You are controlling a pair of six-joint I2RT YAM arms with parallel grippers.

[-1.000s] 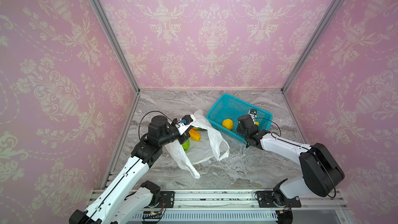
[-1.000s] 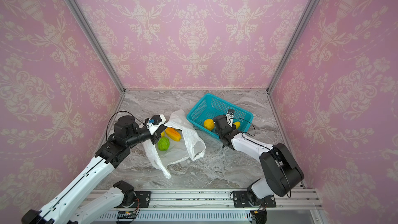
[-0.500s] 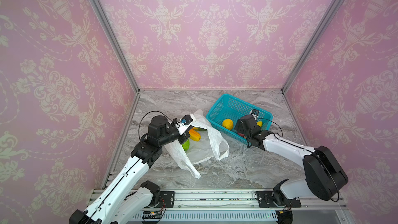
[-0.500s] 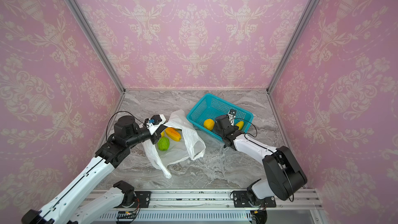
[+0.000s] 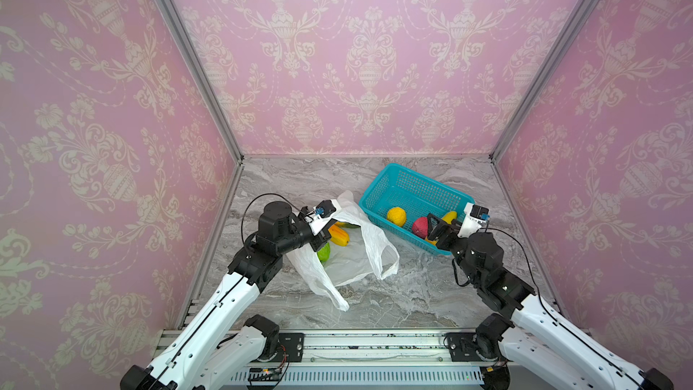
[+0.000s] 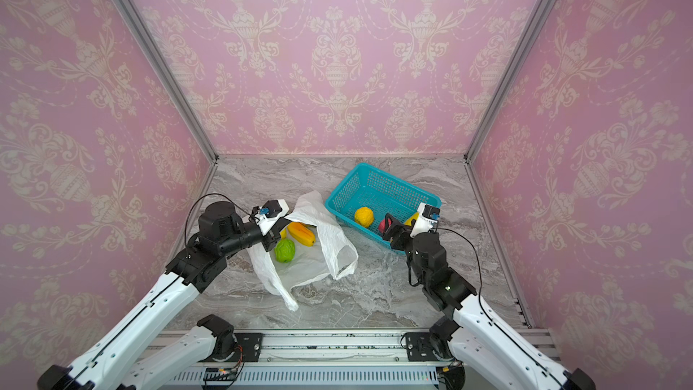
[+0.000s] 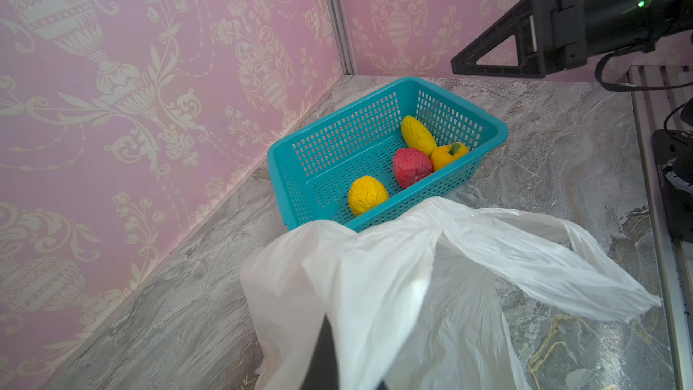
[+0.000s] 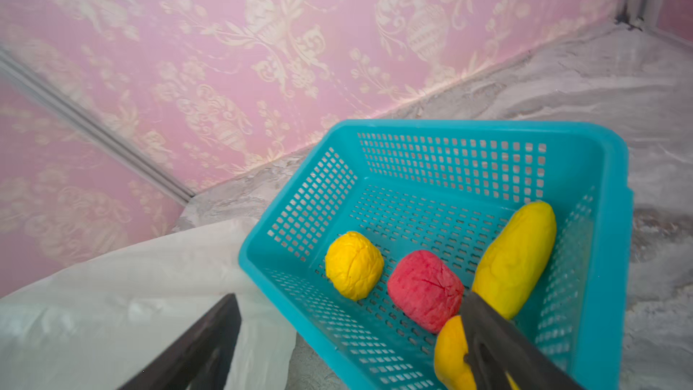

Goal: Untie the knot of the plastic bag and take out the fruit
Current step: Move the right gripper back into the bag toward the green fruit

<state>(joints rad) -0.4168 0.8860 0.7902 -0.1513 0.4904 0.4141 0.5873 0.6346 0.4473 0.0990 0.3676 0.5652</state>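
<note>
The white plastic bag (image 5: 352, 256) lies open on the marble floor, its two loop handles apart. The knot is out of view. My left gripper (image 5: 325, 235) is shut on the bag's rim (image 7: 375, 275) and holds the mouth up. Fruit in the bag: a long orange piece (image 6: 301, 233) and a round green one (image 6: 285, 250). My right gripper (image 5: 437, 228) stands open over the near rim of the teal basket (image 8: 450, 133), nothing between its fingers (image 8: 495, 347). Fruit in the basket: round yellow (image 8: 353, 265), red (image 8: 425, 290), long yellow (image 8: 517, 256), orange-yellow (image 8: 450, 354).
The basket (image 6: 375, 178) stands at the back right, close to the bag's far edge. Pink patterned walls close in three sides. A metal rail (image 5: 375, 343) with both arm bases runs along the front. Bare marble floor (image 5: 412, 294) lies between the arms.
My right gripper has opened wider and drawn back from inside the basket to its near rim. The left arm and the bag have not moved.
</note>
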